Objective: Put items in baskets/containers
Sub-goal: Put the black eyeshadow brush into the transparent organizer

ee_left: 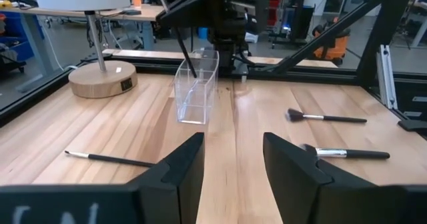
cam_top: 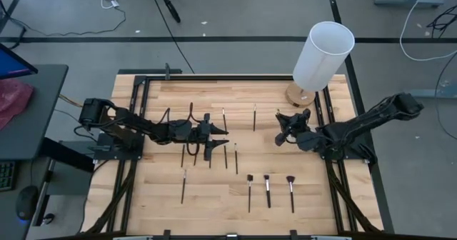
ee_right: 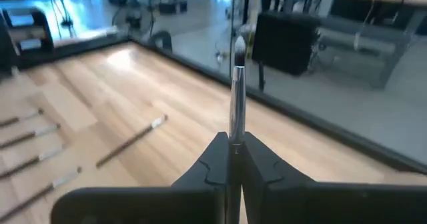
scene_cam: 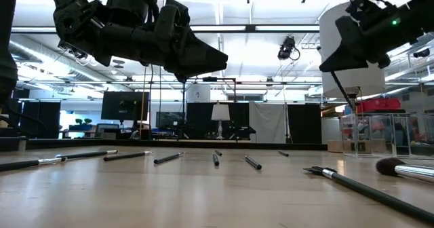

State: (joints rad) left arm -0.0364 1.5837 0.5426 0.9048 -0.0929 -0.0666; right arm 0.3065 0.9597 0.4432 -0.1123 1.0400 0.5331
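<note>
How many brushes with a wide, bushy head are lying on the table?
3, side by side on the table, toward the right arm's half: left brush, middle brush, right brush. Others may be hidden.

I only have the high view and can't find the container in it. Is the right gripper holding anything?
Observer: Yes, the right gripper is shut on a brush.
Operator: Where's the container?
Observer: A clear holder stands beside the lamp base, roughly under that gripper.
Operator: And the left gripper?
Observer: The left gripper is open and empty, above the table.
</note>
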